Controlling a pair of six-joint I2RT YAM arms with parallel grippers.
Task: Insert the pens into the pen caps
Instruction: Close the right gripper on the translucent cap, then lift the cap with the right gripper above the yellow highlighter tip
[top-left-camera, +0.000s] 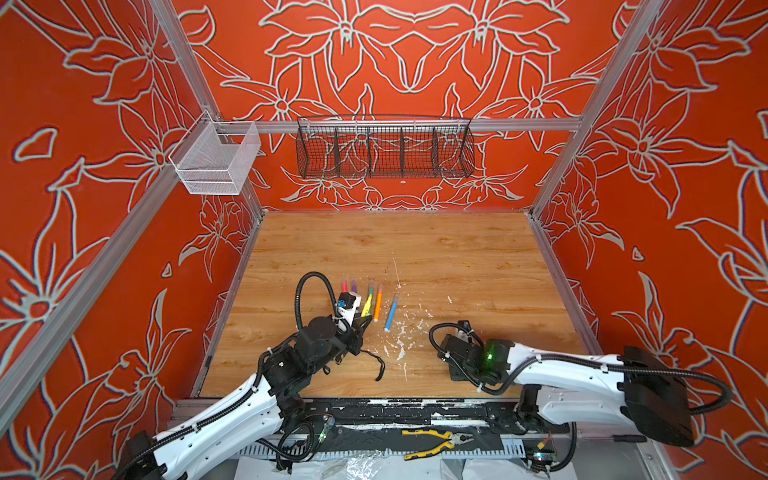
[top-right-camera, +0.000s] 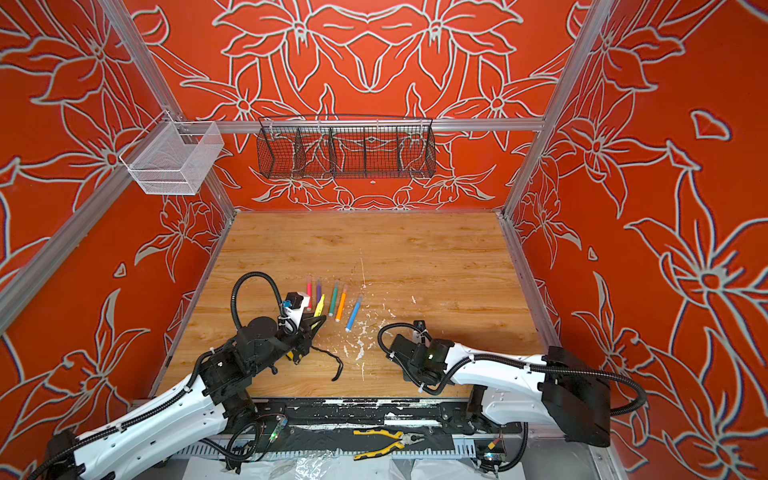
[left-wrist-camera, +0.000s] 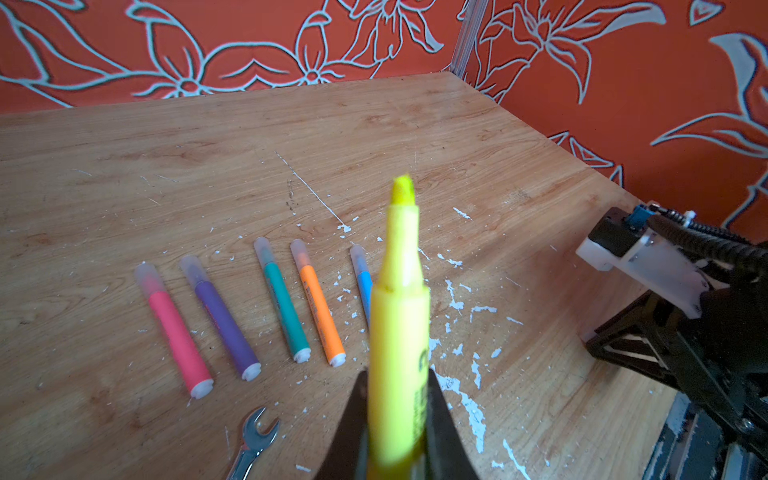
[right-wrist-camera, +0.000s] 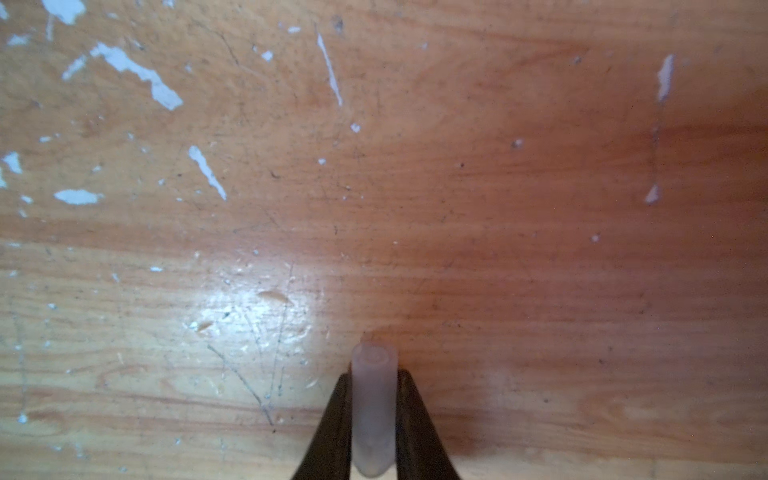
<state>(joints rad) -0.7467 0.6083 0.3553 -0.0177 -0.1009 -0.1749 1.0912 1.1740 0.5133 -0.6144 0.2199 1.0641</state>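
yellow pen (left-wrist-camera: 399, 332) uncapped, barrel clamped in left gripper (left-wrist-camera: 397, 376), held above the table (left-wrist-camera: 374, 124). right gripper (right-wrist-camera: 374, 374) clenched on a clear pen cap (right-wrist-camera: 372, 415) close over the table; contact unclear. pink pen (left-wrist-camera: 174, 332), purple pen (left-wrist-camera: 224, 324), teal pen (left-wrist-camera: 284, 311), orange pen (left-wrist-camera: 320, 316), blue pen (left-wrist-camera: 365, 291) lie capped in a row on the table.

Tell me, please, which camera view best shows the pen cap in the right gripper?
The right wrist view: the pen cap sits large between the fingers of the right gripper. Both top views hide it under the arm; the left wrist view shows that gripper, no cap discernible.
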